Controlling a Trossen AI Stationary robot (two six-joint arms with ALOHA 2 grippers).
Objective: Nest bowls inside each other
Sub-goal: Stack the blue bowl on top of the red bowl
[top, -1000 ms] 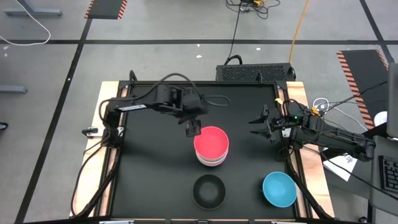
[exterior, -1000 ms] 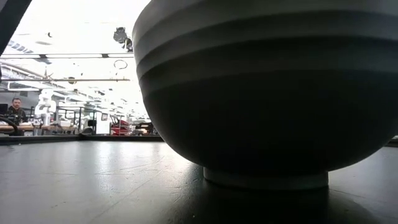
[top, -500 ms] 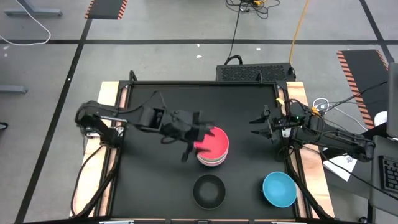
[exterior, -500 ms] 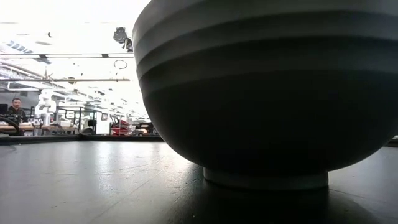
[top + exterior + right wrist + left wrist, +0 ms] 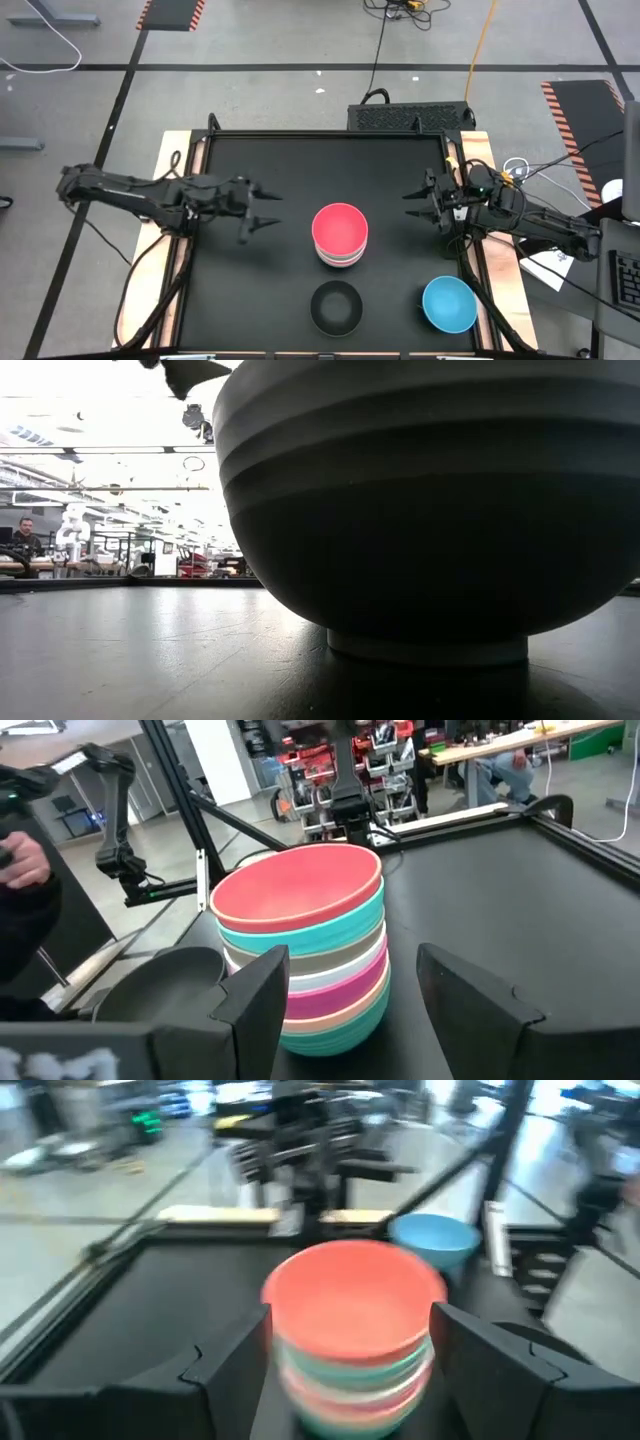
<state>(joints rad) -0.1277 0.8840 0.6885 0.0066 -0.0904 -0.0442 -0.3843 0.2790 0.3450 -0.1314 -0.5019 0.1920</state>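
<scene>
Stack (image 5: 340,238) of nested bowls, pink-red on top, stands mid-worktop (image 5: 250,300). Black bowl (image 5: 336,307) and blue bowl (image 5: 449,304) remain loose nearby. Left pincer (image 5: 262,209) and right pincer (image 5: 414,205) both gape, holding nothing.

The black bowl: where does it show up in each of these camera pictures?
High view: black bowl at bottom centre, just below the bowl stack.
Low view: fills the picture.
Left wrist view: at the right, partly hidden behind the right finger.
Right wrist view: lower left, beside the stack.
Shared landmark: the pink-red-topped stack.
</scene>
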